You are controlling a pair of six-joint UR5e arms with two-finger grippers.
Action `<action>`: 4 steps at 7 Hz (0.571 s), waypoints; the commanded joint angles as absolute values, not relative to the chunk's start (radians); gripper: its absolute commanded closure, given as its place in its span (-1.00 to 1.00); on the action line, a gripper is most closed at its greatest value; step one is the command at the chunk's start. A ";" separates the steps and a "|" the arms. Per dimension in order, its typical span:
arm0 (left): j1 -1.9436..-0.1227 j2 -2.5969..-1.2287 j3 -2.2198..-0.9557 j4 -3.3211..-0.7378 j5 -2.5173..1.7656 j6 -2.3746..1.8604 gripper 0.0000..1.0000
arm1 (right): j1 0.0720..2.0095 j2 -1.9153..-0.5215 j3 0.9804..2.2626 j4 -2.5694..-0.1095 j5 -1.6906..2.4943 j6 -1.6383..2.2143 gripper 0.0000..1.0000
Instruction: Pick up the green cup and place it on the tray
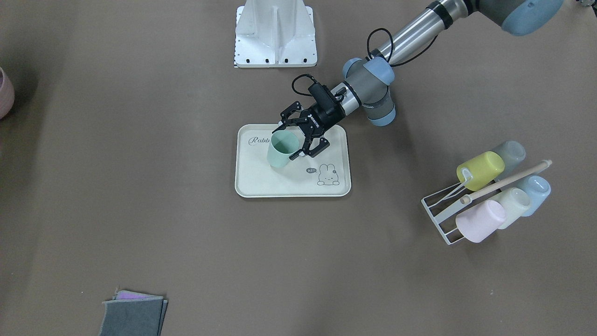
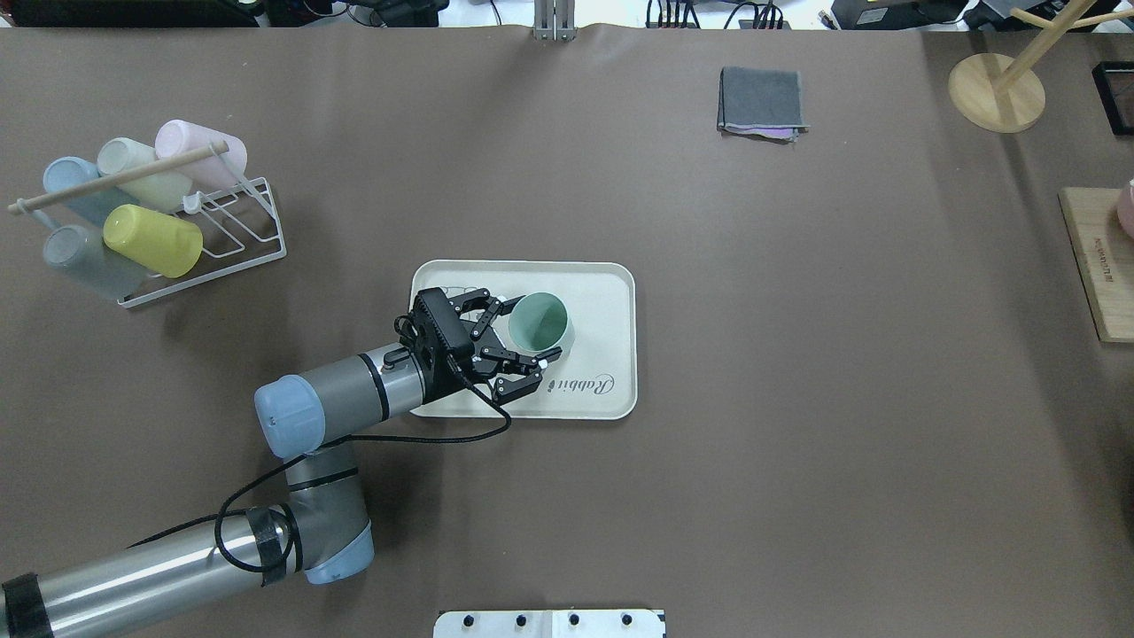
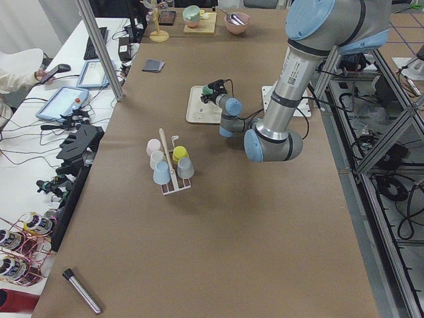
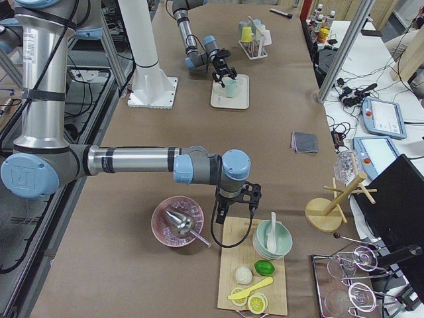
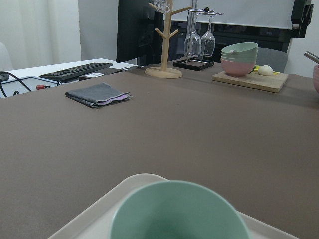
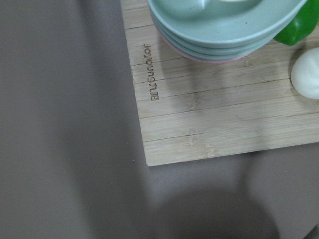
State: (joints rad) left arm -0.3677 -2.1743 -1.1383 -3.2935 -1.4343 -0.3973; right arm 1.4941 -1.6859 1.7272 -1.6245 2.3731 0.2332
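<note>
The green cup (image 2: 540, 321) is tilted, mouth leaning toward my left gripper, on the cream tray (image 2: 611, 292) with the "Rabbit" script. In the front-facing view the cup (image 1: 282, 149) is on the tray (image 1: 280, 186) near its left part. My left gripper (image 2: 529, 328) is open, its fingers spread on either side of the cup and level with it. The left wrist view shows the cup's rim (image 5: 179, 214) close below the camera. My right gripper (image 4: 235, 199) shows only in the exterior right view, over a wooden board; it is open.
A white wire rack (image 2: 213, 239) with several cups lies left of the tray. A folded grey cloth (image 2: 762, 102) lies at the far side. A wooden board (image 6: 209, 114) with stacked bowls (image 6: 224, 25), a pink bowl (image 4: 179, 222) and a wooden stand (image 2: 997, 89) are at the right end.
</note>
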 commanded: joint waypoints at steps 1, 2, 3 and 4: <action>-0.367 -2.172 -1.143 -3.293 -1.434 -0.396 -0.82 | 1.494 -1.686 1.727 -1.624 2.373 0.233 -1.00; -0.368 -2.172 -1.152 -3.292 -1.434 -0.397 -0.96 | 1.496 -1.687 1.727 -1.624 2.376 0.233 -1.00; -0.371 -2.174 -1.184 -3.290 -1.430 -0.397 -0.96 | 1.499 -1.687 1.727 -1.624 2.376 0.233 -1.00; -0.377 -2.175 -1.230 -3.263 -1.430 -0.406 -0.96 | 1.500 -1.687 1.727 -1.624 2.379 0.233 -1.00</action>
State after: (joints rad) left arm -0.3714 -2.1735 -1.1826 -3.2851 -1.4311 -0.3991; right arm 1.4979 -1.6871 1.7272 -1.6245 2.3764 0.2332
